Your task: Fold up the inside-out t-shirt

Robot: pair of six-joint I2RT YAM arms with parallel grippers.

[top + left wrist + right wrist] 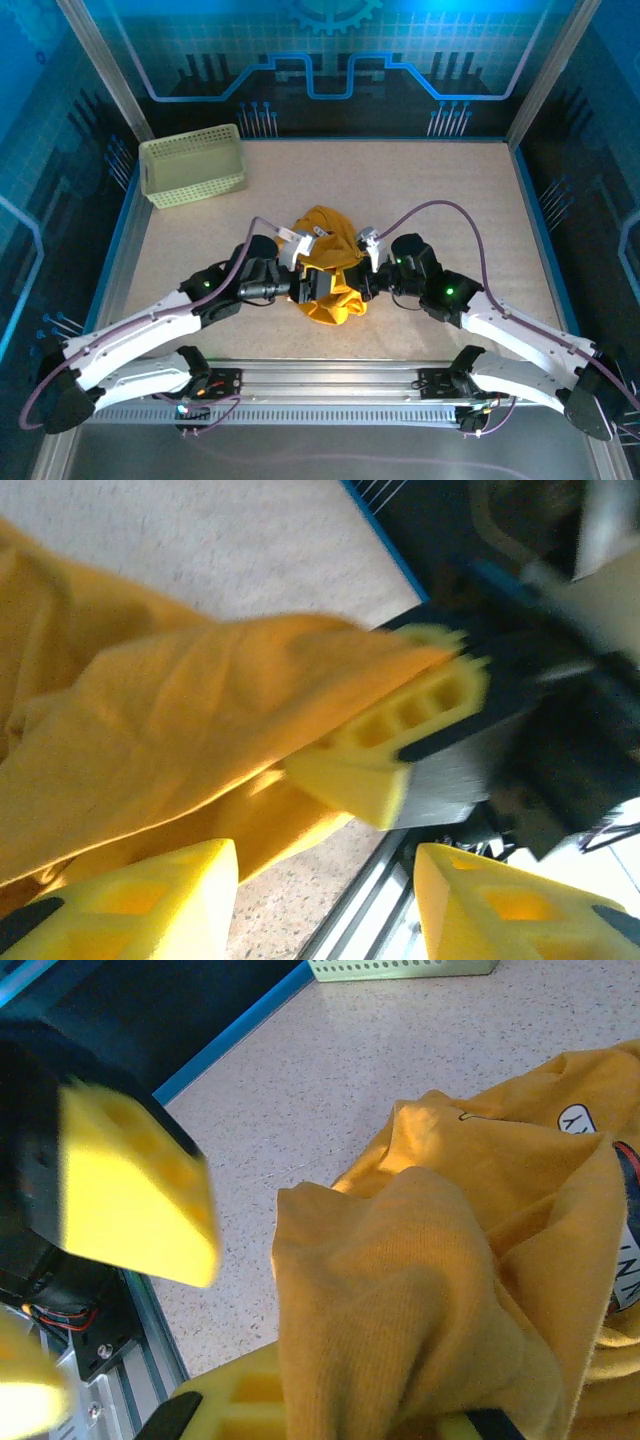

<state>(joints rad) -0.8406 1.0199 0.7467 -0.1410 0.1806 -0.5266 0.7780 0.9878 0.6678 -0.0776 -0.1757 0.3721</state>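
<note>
Just behind both grippers I see the silver aluminium rail (320, 378) along the table's near edge. My left gripper (306, 288) stands released: on its wrist camera its two yellow fingers (150, 900) are spread wide with nothing between them, and the cloth lies just past their tips. Facing it, almost tip to tip, my right gripper (362, 284) is clenched on a fold of the mustard-yellow soft cloth t-shirt (325, 262). From the left wrist camera I see that gripper's yellow fingers pressed together with the fold's edge caught at them. On its own camera the cloth drapes over its lower finger (235, 1400).

The t-shirt sits as a crumpled heap between the two grippers and just ahead of them, resting on the speckled beige table (450, 200). Ahead and to the left of my right gripper, a white patch with dark lettering shows on the cloth, too cropped to read.

Far ahead and to the left of my left gripper, a pale green plastic lattice basket (193, 168) stands near the table's far-left corner, well apart from the t-shirt.
</note>
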